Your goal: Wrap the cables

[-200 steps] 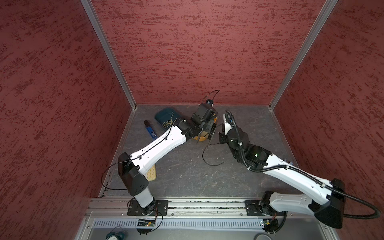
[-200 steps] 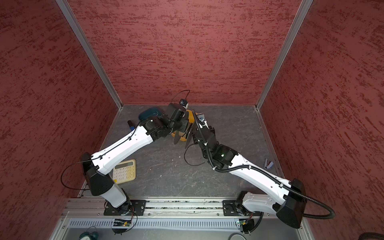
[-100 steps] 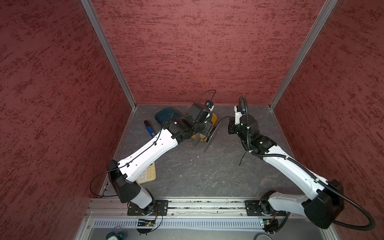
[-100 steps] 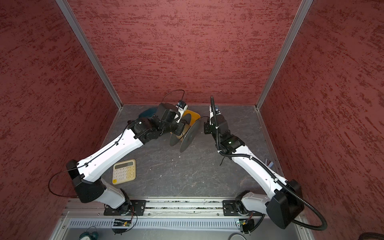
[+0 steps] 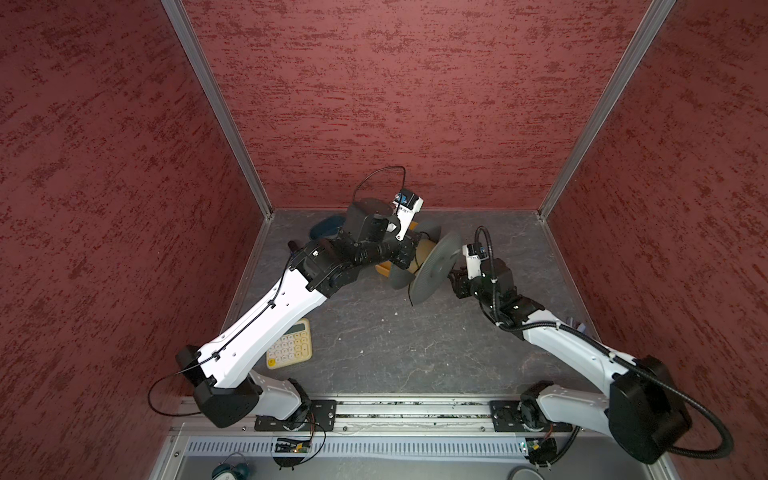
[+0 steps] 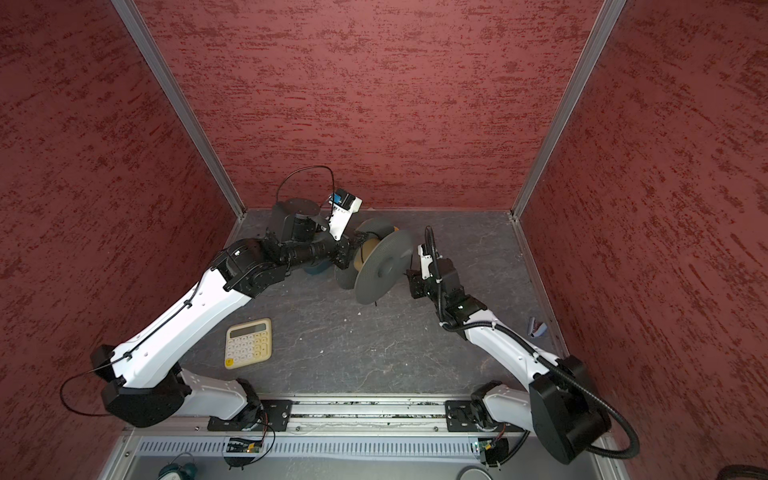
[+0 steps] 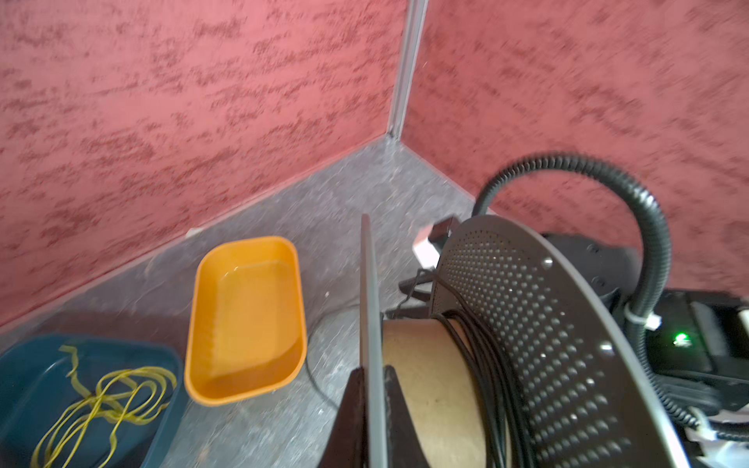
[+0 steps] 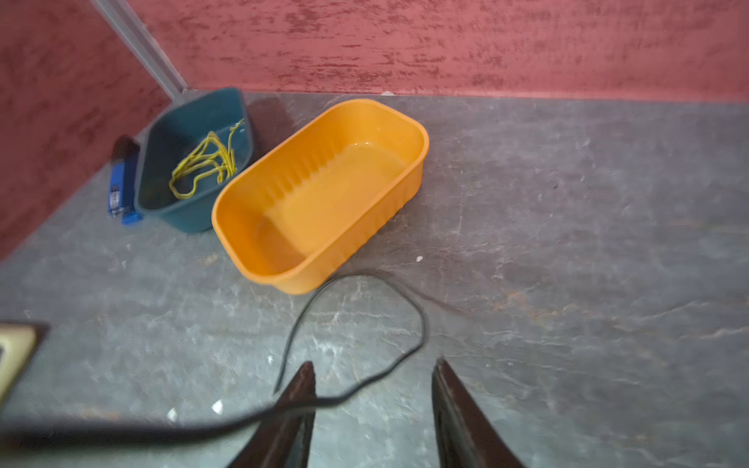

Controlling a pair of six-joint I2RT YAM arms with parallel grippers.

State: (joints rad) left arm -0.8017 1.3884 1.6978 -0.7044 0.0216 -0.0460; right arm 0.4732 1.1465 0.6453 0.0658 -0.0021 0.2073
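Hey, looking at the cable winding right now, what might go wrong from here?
1. The right gripper is open and the black cable only drapes across one finger, so it may slip off and the turns on the spool slacken.
2. The left gripper pinches just the spool's thin flange edge; the spool could twist or slip.
3. The cable's loose loop lies close to the orange tray and might snag it.

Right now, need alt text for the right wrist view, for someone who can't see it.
The right gripper stands open above the grey table; the black cable loops ahead of it and runs, blurred, across one finger. Beyond sit an empty orange tray and a teal tray holding yellow-green wire.
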